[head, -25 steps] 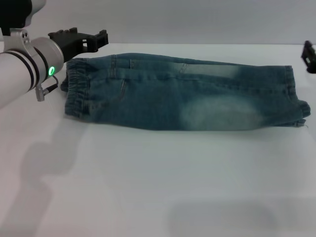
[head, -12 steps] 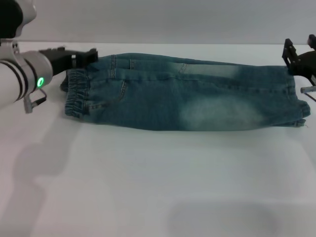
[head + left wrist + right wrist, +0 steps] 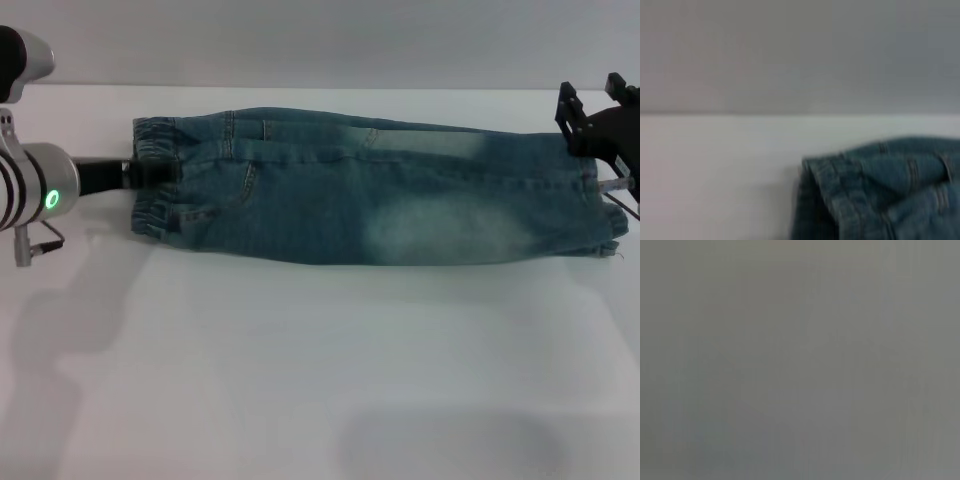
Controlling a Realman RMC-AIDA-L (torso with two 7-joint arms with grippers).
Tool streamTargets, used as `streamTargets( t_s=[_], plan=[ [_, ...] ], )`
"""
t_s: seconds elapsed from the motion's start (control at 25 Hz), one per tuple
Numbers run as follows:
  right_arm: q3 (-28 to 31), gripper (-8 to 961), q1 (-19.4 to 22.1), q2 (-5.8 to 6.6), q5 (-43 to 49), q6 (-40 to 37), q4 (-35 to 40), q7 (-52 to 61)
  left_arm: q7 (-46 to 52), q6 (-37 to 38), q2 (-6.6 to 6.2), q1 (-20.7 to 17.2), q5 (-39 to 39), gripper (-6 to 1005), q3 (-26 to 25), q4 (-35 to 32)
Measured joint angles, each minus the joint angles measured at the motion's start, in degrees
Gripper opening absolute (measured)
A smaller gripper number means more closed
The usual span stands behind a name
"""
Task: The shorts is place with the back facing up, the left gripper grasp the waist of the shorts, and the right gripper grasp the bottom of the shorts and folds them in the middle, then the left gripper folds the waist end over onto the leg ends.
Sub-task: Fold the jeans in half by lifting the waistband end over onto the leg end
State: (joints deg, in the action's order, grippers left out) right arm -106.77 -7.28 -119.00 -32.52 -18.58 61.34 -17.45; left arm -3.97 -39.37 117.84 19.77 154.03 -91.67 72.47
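Note:
The faded blue denim shorts (image 3: pixel 380 190) lie folded lengthwise in a long strip across the far half of the white table (image 3: pixel 320 380). The ruffled waist (image 3: pixel 152 200) is the left end and the leg ends (image 3: pixel 603 200) are the right end. My left gripper (image 3: pixel 155 172) is low and slants down against the middle of the waist band, reaching in from the left. The left wrist view shows the waist (image 3: pixel 855 195) close up. My right gripper (image 3: pixel 592 125) hovers open just above the far corner of the leg ends. The right wrist view is plain grey.
A grey wall runs behind the table's far edge (image 3: pixel 400 90). Bare white tabletop stretches from the shorts to the near edge. The arms cast shadows on the near left and near middle of the table.
My left gripper dropped from above the waist's far corner to the middle of the waist band. My right gripper came in from the right edge and now hangs over the leg ends.

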Motion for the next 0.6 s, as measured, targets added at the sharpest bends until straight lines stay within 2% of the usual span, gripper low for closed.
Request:
streamTargets(
  t_s=[0.04, 0.2, 0.24, 0.6],
  plan=[
    [-0.2, 480, 0.0, 0.0, 0.0, 0.0, 0.0, 0.0, 0.0, -4.0, 0.0, -0.1, 0.0, 849, -0.3, 1.4],
    [-0.3, 480, 0.0, -0.04, -0.1, 0.0, 0.0, 0.0, 0.0, -4.0, 0.0, -0.1, 0.0, 849, -0.3, 1.4],
    [-0.4, 480, 0.0, -0.05, -0.1, 0.0, 0.0, 0.0, 0.2, -8.3, 0.05, 0.2, 0.1, 849, -0.5, 2.3],
    [-1.0, 480, 0.0, -0.09, -0.2, 0.1, -0.1, 0.2, 0.4, -9.9, 0.08, 0.4, 0.7, 834, -0.7, 2.2]
  ],
)
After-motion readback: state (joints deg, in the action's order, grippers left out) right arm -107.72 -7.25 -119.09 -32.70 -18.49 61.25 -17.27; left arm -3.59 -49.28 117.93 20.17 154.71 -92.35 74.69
